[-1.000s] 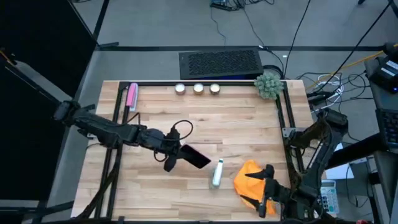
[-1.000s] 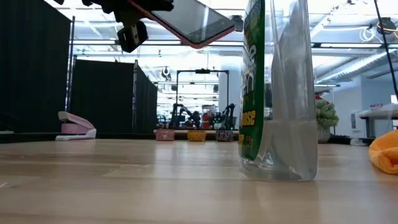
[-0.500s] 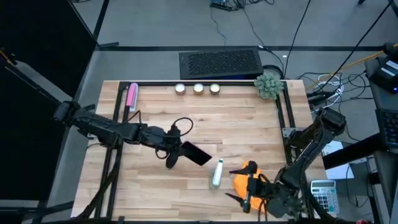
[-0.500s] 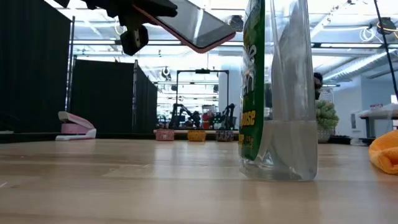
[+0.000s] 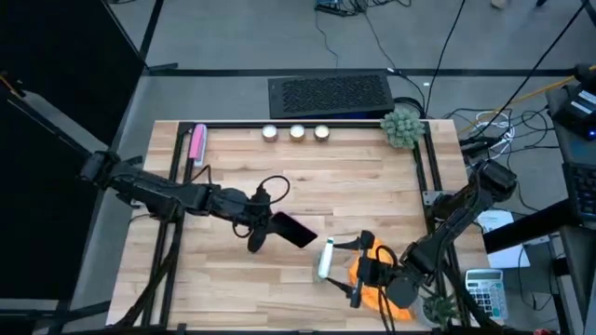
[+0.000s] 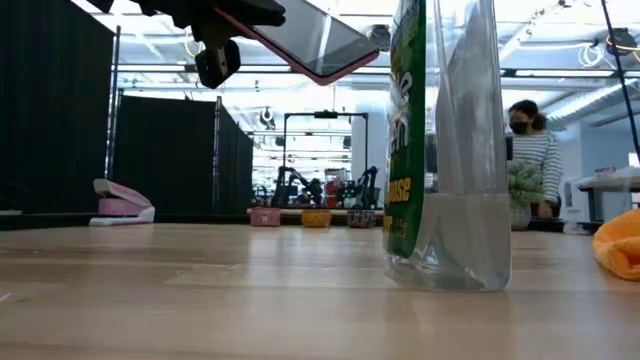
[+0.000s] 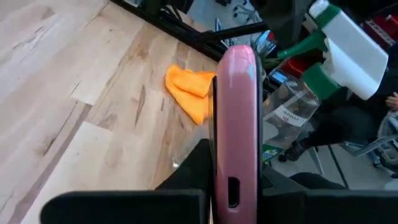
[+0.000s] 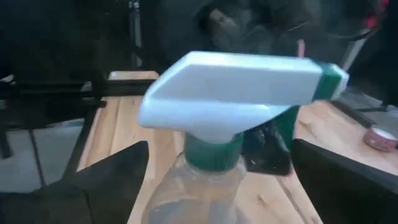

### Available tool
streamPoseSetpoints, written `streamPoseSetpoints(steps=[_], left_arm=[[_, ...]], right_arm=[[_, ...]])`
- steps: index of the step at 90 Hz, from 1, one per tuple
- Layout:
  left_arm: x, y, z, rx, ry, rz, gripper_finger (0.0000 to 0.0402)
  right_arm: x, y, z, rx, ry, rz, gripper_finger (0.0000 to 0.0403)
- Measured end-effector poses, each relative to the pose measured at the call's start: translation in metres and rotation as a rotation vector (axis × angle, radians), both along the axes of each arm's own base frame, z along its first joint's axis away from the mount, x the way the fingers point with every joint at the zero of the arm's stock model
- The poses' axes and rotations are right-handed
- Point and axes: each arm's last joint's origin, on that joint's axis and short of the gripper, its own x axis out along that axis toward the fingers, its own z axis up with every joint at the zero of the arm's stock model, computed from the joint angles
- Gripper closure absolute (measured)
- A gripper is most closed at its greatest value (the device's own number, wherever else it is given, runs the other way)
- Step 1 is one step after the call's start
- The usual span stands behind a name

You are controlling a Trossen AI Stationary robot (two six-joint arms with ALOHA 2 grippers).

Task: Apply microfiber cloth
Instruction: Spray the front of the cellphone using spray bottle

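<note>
Currently the left gripper [image 5: 264, 230] is clamped on a pink-cased phone [image 5: 292, 232], held above mid-worktop. Near the worktop's front right corner, the right gripper [image 5: 355, 270] hovers with fingers spread beside a spray bottle [image 5: 325, 258], over the orange microfiber cloth [image 5: 386, 296].

Two dark, matte-black jointed arms. Black cable looped above left hand [image 5: 253, 244]. Right hand [image 5: 357, 271] black, with two broad dark fingers [image 8: 106, 180]. No markings legible.
</note>
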Motion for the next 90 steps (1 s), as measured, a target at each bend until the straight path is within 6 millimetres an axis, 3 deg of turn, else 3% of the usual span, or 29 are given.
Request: streamPoseSetpoints(steps=[66, 90], left_arm=[[0.006, 0.011, 0.012, 0.073, -0.150, 0.065, 0.0392], [0.025, 0.021, 0.012, 0.087, -0.312, 0.085, 0.0392]], right_arm=[[0.019, -0.016, 0.005, -0.063, 0.005, 0.076, 0.0028], [0.019, -0.016, 0.005, -0.064, 0.006, 0.077, 0.0028]])
